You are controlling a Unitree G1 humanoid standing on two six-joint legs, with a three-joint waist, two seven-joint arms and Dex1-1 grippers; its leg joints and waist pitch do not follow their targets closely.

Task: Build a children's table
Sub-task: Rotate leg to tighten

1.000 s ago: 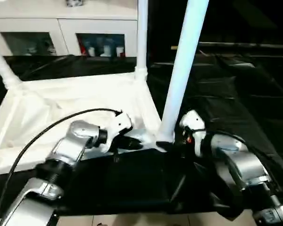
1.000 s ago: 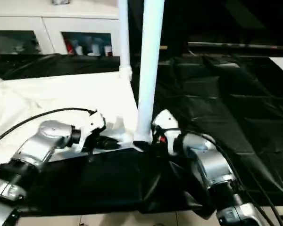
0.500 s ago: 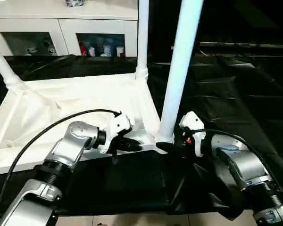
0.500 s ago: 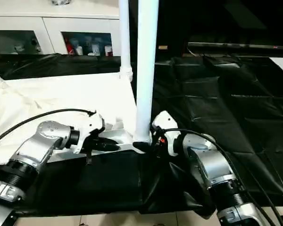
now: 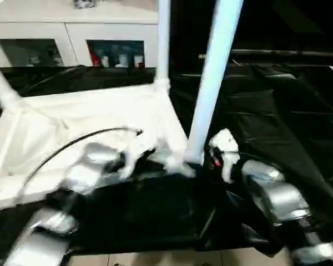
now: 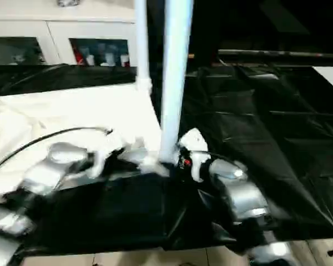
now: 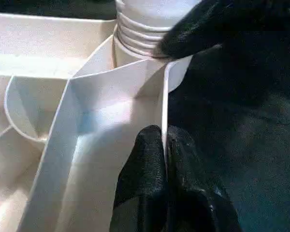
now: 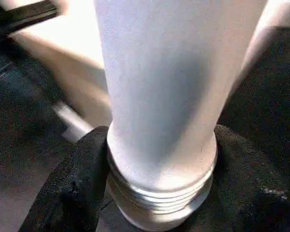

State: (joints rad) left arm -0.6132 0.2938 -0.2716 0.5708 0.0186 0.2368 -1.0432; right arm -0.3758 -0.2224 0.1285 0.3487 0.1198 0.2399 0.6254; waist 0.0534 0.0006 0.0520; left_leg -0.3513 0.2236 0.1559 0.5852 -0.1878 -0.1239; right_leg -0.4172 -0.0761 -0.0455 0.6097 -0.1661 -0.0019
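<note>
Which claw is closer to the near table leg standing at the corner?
Right. The right claw clasps the base of the leg; the left claw pinches the tabletop rim beside it.

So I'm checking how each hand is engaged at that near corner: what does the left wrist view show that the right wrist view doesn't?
Left wrist view: the left gripper pinched shut on the tabletop rim, beside the ribbed underside.

Right wrist view: the right gripper with its fingers clasped either side of the leg, just above its threads.

Both: that leg's threaded base at the corner socket.
</note>
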